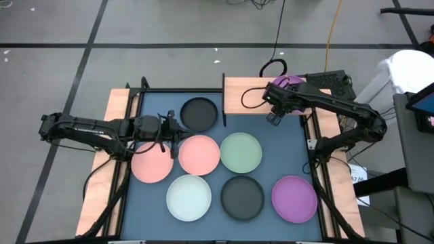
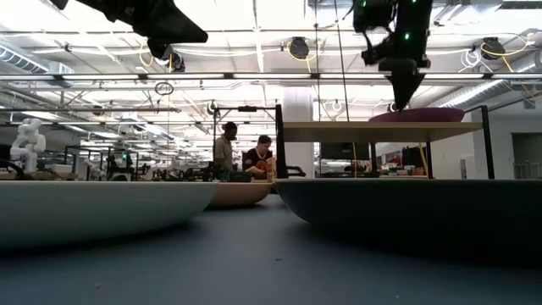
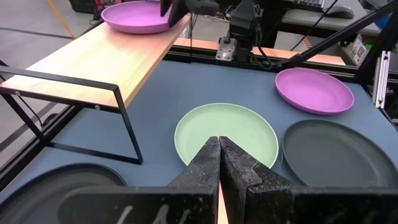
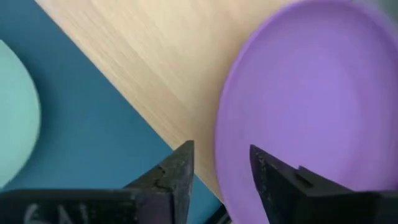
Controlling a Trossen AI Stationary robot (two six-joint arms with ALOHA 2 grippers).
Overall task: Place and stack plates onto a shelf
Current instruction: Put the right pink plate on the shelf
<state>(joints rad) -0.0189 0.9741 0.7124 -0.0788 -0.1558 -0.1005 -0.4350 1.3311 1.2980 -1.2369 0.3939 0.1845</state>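
one purple plate (image 3: 140,15) sits on the shelf (image 3: 106,59), seven wait on the counter (image 1: 285,132); right end effector (image 4: 221,168) open, left end effector (image 3: 219,163) closed.

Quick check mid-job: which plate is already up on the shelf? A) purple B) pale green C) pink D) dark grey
A: a purple plate lies on the light-wood shelf, with the open right gripper at its rim; the pale green plate lies on the blue table.

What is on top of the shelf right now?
One purple plate lies on the shelf, under the right gripper. Whether another plate lies beneath it cannot be seen.
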